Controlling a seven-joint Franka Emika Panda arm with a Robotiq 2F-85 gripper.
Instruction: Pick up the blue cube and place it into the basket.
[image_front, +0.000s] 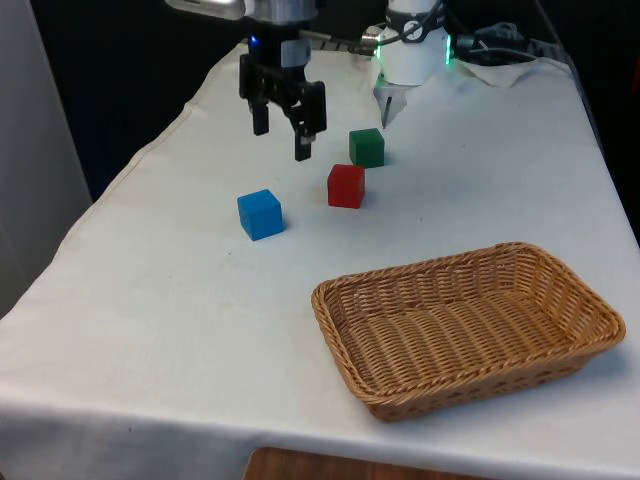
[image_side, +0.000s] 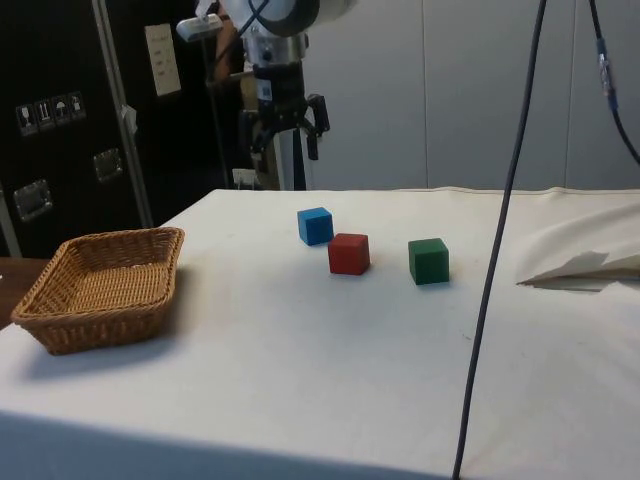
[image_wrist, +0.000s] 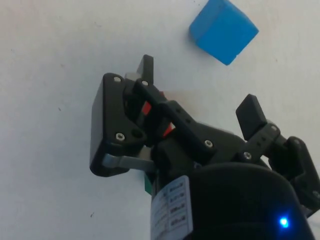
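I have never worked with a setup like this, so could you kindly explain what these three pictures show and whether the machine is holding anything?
They show one robot arm at a table under a white cloth, photographed at the same moment from across the table, from its side, and from a camera on the wrist. At the arm's end is a black two-fingered hand, open, holding nothing and hanging above the cloth. On the cloth sit a blue cube, a red cube and a green cube, all apart from one another, and an empty wicker basket. In the wrist view the blue cube lies beyond the fingers.

Red cube (image_front: 346, 186) just beside green cube (image_front: 367, 147) on white cloth (image_front: 180, 300).
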